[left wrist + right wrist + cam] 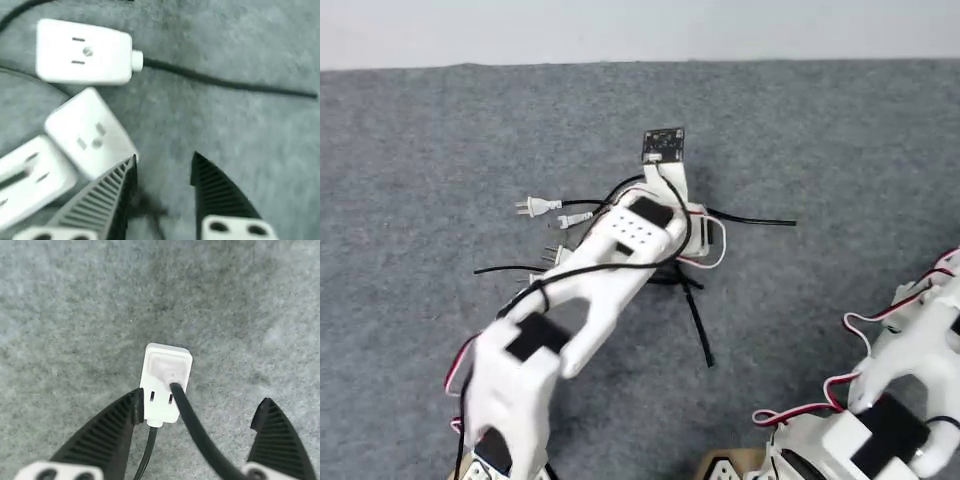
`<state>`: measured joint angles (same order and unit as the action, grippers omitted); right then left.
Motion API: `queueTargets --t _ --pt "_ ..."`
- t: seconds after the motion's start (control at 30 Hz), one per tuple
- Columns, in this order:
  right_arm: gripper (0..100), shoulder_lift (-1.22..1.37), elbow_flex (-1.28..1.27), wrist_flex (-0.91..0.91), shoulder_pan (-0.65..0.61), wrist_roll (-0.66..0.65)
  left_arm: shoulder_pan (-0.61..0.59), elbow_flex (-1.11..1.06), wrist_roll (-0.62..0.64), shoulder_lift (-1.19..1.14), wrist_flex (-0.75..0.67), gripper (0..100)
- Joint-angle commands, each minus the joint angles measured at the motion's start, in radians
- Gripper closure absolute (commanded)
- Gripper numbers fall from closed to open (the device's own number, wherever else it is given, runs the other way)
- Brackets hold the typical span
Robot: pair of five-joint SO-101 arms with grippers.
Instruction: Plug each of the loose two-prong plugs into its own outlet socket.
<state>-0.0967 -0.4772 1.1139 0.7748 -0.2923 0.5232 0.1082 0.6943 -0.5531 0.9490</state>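
Three white outlet sockets lie close together on the grey carpet: one [85,57] with a black cord [225,82], a second [90,132] tilted, a third [27,177] at the picture's edge. My left gripper [165,167] hangs open just beside the tilted socket, nothing between its fingers. In the high view the left arm [620,250] stretches over the table's middle. Several loose white two-prong plugs [530,207] [555,252] lie to its left. My right gripper [200,407] stands open over another white socket [165,372], and a black cord [197,435] crosses between its fingers.
Black cords [700,330] trail out from under the left arm toward the right and front. The right arm [900,390] sits at the front right corner. Grey carpet [840,160] covers the table, with open room at the back and right.
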Motion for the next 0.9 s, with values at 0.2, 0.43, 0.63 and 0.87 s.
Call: queueTargets --t 0.2,0.43,0.63,0.87 --pt "66.7 -0.005 0.018 -0.038 -0.053 -0.011 -0.011 0.275 0.029 -0.132 0.138 81" --pt "66.7 -0.005 -0.052 -0.084 -0.127 -0.009 -0.008 0.269 0.037 -0.009 0.239 88" --pt "66.7 -0.005 -0.054 -0.084 -0.128 -0.008 -0.034 0.165 -0.023 0.02 0.166 88" --pt "66.7 -0.004 -0.071 -0.085 -0.128 -0.008 -0.032 -0.051 -0.043 0.215 0.06 88"
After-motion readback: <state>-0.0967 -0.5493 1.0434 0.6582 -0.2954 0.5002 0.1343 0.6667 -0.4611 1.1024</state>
